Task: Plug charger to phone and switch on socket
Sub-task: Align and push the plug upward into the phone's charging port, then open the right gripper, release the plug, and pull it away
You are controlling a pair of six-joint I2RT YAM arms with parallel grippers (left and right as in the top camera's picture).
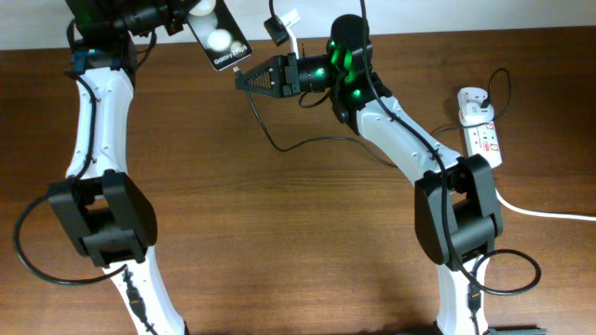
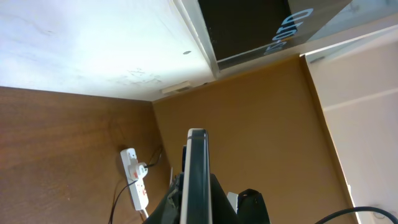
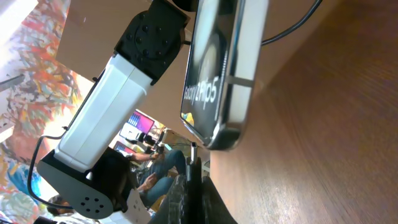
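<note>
i am working over the brown wooden bench (image 1: 279,233). the white elongated power strip (image 1: 486,138) is lying near the far right corner, with the white plug adapter (image 1: 475,97) sitting in it. my left gripper (image 1: 191,11) is clamping the small black glossy smartphone (image 1: 220,37), holding it raised over the far edge, left of centre. my right gripper (image 1: 246,79) is pinching the plug tip of the thin black cable (image 1: 279,145), just beside the smartphone's lower end; i cannot tell whether they are touching.

Left arm (image 1: 93,121), right arm (image 1: 400,135) — white link shells, black boxy joint housings, thin black cables (image 1: 17,244) looped near bases; green lights (image 1: 346,63) on right wrist.
</note>
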